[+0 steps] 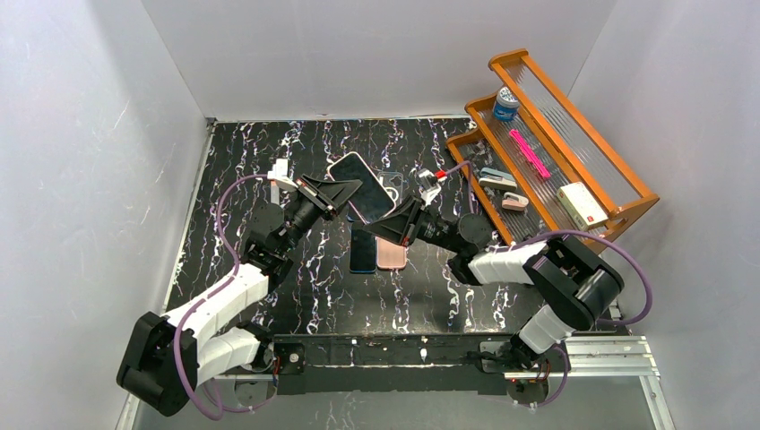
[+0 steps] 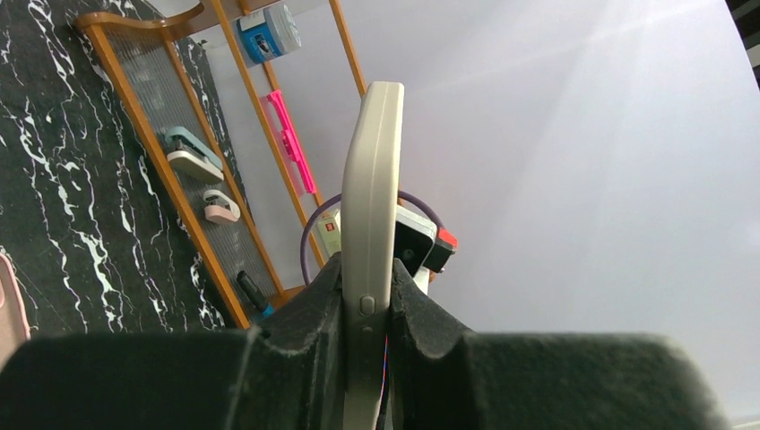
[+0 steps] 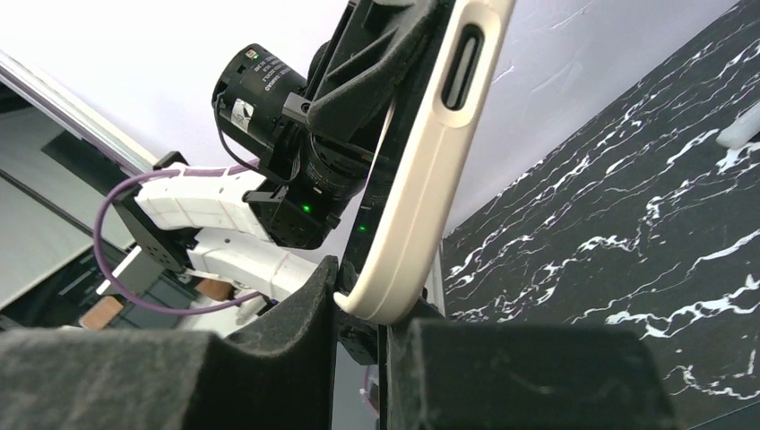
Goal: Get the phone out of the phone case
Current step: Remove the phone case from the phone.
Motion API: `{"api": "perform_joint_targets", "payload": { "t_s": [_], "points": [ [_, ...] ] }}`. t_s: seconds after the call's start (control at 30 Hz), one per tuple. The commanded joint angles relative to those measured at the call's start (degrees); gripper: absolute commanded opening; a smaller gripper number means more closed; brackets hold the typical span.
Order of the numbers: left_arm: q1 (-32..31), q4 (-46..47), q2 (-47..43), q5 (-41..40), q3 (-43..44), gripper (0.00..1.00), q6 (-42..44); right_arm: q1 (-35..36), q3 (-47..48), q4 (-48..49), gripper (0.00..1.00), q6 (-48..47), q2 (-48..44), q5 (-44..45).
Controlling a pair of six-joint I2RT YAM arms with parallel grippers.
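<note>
A phone (image 1: 361, 179) with a dark screen sits in a cream phone case (image 2: 372, 197) and is held in the air above the middle of the table, tilted. My left gripper (image 1: 349, 191) is shut on the case's long side by its buttons, seen edge-on in the left wrist view (image 2: 367, 305). My right gripper (image 1: 394, 224) comes from the right and is shut on the lower corner of the case (image 3: 421, 206), its jaws almost together (image 3: 358, 309). At that corner the case lip curls slightly off the dark screen edge.
Two other phones lie flat under the held one, a dark blue one (image 1: 363, 253) and a pink one (image 1: 392, 255). A wooden rack (image 1: 618, 184) at the right holds a blue jar (image 1: 506, 103), a pink item (image 1: 531, 154), staplers and a white box (image 1: 581, 204).
</note>
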Motion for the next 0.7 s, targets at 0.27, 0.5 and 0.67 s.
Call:
{"api": "perform_joint_targets", "payload": {
  "t_s": [0.27, 0.5, 0.67],
  "points": [
    [-0.23, -5.02, -0.06, 2.45, 5.17, 0.00, -4.33, -0.11, 6.72, -22.40, 0.01, -36.06, -7.63, -8.15],
    [-0.22, -7.74, 0.13, 4.32, 7.03, 0.00, -3.08, -0.24, 11.53, -34.82, 0.01, -47.85, -9.25, -9.33],
    [-0.22, -8.17, 0.54, 5.08, 7.34, 0.00, -2.54, -0.27, 13.06, -36.86, 0.01, -50.57, -8.39, -11.45]
  ]
}}
